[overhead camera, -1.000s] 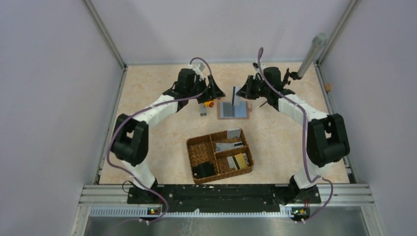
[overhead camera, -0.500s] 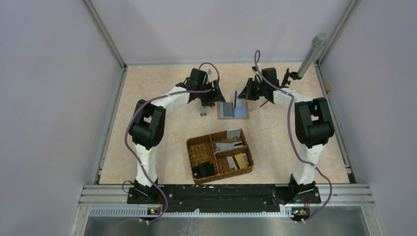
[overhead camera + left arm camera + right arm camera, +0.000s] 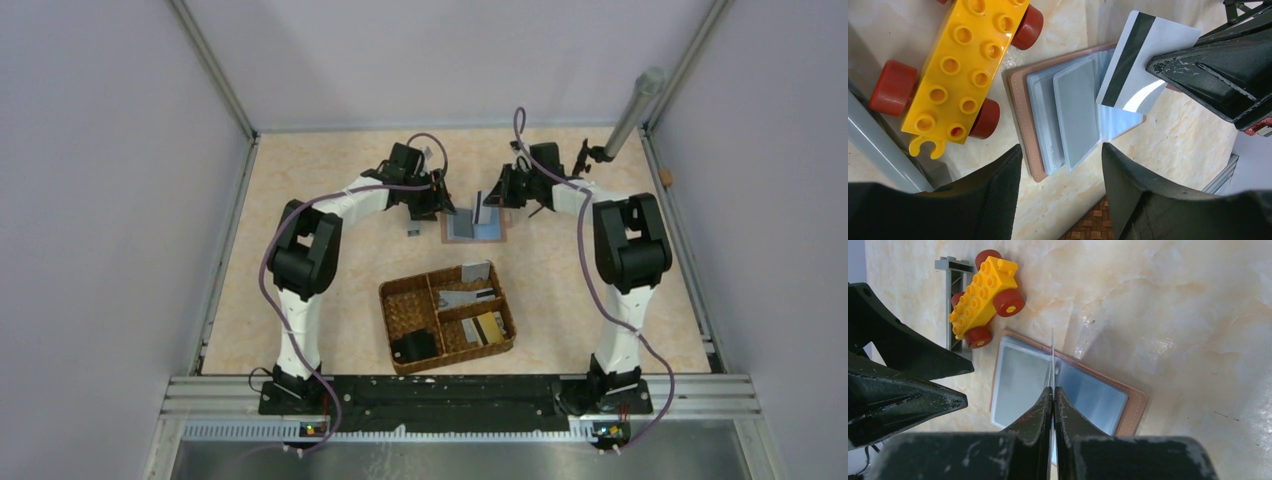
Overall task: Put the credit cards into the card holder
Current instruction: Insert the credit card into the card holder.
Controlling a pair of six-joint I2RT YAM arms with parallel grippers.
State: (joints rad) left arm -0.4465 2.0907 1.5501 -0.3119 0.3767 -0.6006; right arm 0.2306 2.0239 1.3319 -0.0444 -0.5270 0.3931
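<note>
- The right gripper [image 3: 1052, 392] was seen pressed together on a credit card [image 3: 1148, 60], which was pinched by one edge and held upright.
- The card was shown to be silver-white with a black stripe along one side. From the right wrist it was seen edge-on, as a thin line above the fingertips.
- The card's lower edge was placed over the middle of the card holder [image 3: 1135, 405]. Whether it had entered a sleeve could not be told.
- The card holder was laid open and flat on the table [image 3: 300, 200], at the far middle, with its clear sleeves turned up and its brown rim showing around them.
- The left gripper [image 3: 1060, 150] was held spread over the holder's left side, with nothing gripped between its fingers [image 3: 998, 190].
- A yellow toy car [image 3: 963, 65] with red wheels was found just beside the holder's left edge, and a grey piece [image 3: 955, 290] was set next to it.
- Nearer the bases, a woven basket [image 3: 400, 300] was placed close to the holder. Other cards [image 3: 470, 297] were kept in its right compartments and a black object [image 3: 413, 346] in its near left one.
</note>
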